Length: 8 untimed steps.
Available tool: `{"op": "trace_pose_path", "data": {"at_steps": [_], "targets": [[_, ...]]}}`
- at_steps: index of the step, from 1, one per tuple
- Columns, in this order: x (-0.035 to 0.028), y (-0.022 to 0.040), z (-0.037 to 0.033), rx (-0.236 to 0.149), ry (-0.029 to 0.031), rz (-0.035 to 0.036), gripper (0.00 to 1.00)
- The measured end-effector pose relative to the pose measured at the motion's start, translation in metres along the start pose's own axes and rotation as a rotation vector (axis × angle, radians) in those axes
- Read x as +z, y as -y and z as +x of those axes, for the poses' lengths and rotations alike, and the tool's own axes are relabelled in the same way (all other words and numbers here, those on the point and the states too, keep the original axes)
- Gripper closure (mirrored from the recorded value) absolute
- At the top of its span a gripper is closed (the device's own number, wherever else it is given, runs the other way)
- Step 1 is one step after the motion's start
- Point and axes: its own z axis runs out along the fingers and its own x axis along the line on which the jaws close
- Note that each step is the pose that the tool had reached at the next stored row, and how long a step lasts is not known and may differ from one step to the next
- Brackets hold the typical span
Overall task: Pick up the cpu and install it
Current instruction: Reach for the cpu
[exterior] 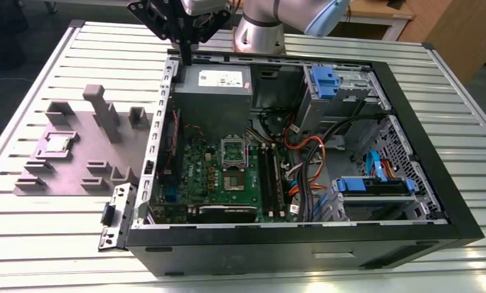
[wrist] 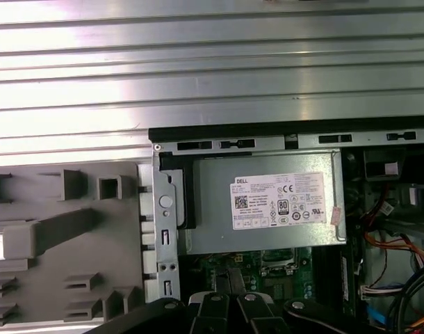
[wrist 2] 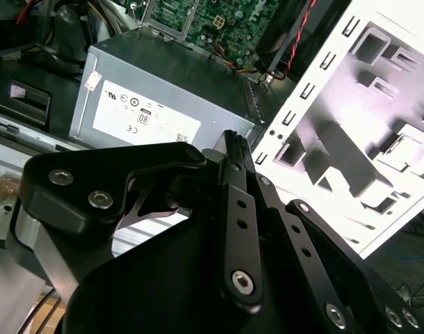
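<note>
Claw (wrist 2: 231,139) pressed together, empty, poised over power supply box (exterior: 213,91) at 12 o'clock rim of open computer case (exterior: 308,247). Cpu (exterior: 58,143) well apart, about 8 o'clock from claw in exterior view, seated in grey fixture tray (exterior: 64,178) on slatted surface (exterior: 31,223).

An open black computer case (exterior: 300,251) lies on a slatted metal table (exterior: 47,232). Inside it, a grey power supply (exterior: 214,101) with a white label adjoins a green motherboard (exterior: 201,168). Orange and black cables (exterior: 304,149) run near a blue drive bracket (exterior: 375,185). A grey moulded fixture (exterior: 80,177) rests just beside the case, on the exterior view's left.
</note>
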Motion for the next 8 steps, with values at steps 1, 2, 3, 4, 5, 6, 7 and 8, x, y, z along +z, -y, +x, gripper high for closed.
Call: {"op": "trace_pose_path", "data": {"at_steps": [1, 2, 3, 4, 5, 6, 7, 8], "targets": [[0.0, 0.0001, 0.0013, 0.0, 0.0001, 0.0, 0.89], [0.0, 0.0002, 0.0026, 0.0, 0.0001, -0.0001, 0.89], [-0.0001, 0.0003, 0.0039, 0.0, 0.0, 0.0, 0.89], [-0.0001, 0.0004, 0.0051, 0.0, 0.0001, -0.0001, 0.89], [-0.0001, 0.0005, 0.0064, 0.0, 0.0001, -0.0001, 0.89], [-0.0002, 0.0006, 0.0077, 0.0, 0.0001, 0.0, 0.89], [-0.0002, 0.0007, 0.0089, 0.0, 0.0001, 0.0, 0.89], [-0.0002, 0.0008, 0.0102, 0.0, 0.0001, -0.0001, 0.89]]}}
